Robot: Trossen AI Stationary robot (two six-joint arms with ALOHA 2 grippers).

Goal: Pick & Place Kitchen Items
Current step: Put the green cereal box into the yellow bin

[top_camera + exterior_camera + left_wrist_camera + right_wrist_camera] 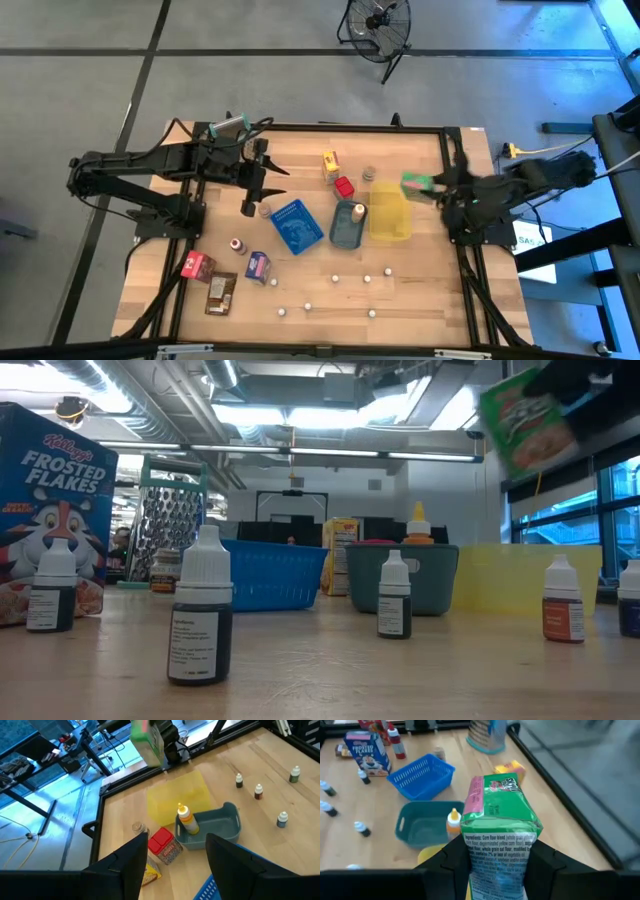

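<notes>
High view: right gripper [436,184] clamped on a green packet [416,182], held above the table's right edge, just beside the far corner of the yellow tray [389,217] — packet lifted, not resting on the wood. Left gripper [250,205] parked over the far left of the table, fingers apart and holding nothing, near the blue basket [293,227].

Right wrist view: packet [498,835] pinched between the two dark fingers [546,861], pink band along one edge, ingredients panel facing the camera; teal tray [422,825] with a yellow-capped bottle [453,821] beyond it.

Low view: packet [526,418] seen hanging high, well clear of the yellow tray [530,577] — height hidden from overhead. Also here, the small dropper bottles [200,623] standing upright in a row along the near side.

Left wrist view: red box [164,845] just beside the teal tray [220,825], packet [147,740] raised past the yellow tray.
</notes>
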